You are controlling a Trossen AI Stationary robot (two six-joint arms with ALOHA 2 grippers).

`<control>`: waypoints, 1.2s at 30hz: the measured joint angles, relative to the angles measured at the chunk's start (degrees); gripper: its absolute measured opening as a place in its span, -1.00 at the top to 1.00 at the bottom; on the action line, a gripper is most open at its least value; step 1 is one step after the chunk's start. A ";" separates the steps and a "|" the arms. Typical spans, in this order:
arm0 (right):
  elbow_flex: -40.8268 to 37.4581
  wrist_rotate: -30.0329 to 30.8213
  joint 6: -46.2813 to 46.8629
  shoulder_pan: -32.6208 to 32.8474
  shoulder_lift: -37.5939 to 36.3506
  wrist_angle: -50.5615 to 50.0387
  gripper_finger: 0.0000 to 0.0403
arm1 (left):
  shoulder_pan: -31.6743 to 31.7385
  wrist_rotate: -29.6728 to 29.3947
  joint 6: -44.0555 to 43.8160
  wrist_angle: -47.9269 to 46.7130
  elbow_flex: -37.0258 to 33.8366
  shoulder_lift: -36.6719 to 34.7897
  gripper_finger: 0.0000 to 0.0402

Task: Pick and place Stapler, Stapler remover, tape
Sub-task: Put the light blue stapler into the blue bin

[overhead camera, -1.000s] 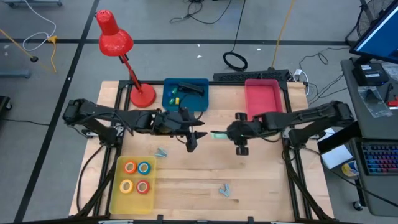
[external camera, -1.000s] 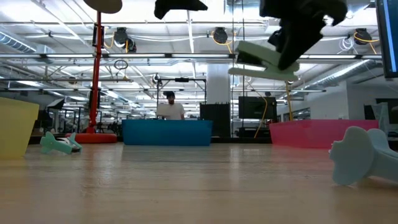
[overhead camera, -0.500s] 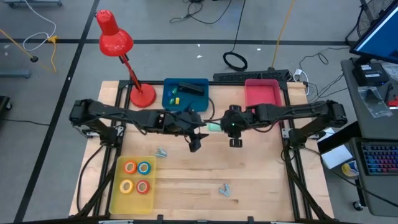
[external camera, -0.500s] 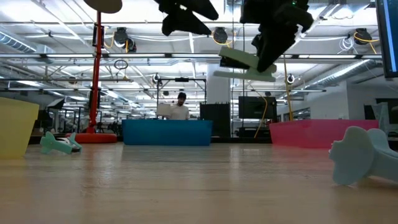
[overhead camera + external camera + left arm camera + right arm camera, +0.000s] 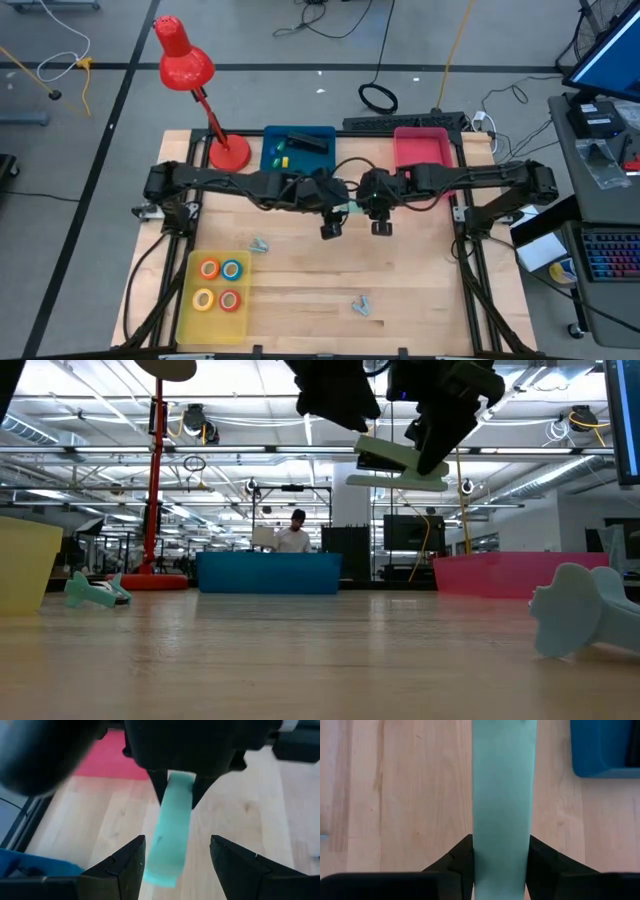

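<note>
A: Where is the stapler [image 5: 504, 805]?

B: Mint green, in the air above the middle of the table [image 5: 420, 290], toward the far edge. My right gripper [image 5: 378, 222] is clamped on one end of it, one finger on each long side. The rest sticks out level toward my left arm.

A: And the left gripper [image 5: 331, 226]?

B: Just beside the right one, facing it. Its fingers [image 5: 122, 865] stand wide apart on either side of the stapler's free end and touch nothing; light wood shows in both gaps. It holds nothing.

A: The stapler removers?

B: Two pale green ones lie on the wood. One [image 5: 260, 244] is left of centre, just beyond the yellow tray [image 5: 184, 300]. The other [image 5: 361, 306] is near the front edge, right of centre. In the low view the latter [image 5: 575, 610] shows large at the right, the former [image 5: 95, 591] small at the left.

A: The tape?

B: Four rolls [image 5: 220, 284] sit two by two in the yellow tray at the front-left corner: orange and blue behind, yellow and red in front.

A: What else is on the table?

B: A blue tray [image 5: 322, 160] at the far edge holds a dark item and small yellow and green bits. A pink tray [image 5: 420, 160] stands right of it. A red lamp [image 5: 185, 62] stands left of it.
</note>
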 joint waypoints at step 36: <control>0.00 -6.11 2.30 0.15 -3.86 4.85 0.41 | 0.71 2.81 4.10 -3.56 2.44 3.85 -0.11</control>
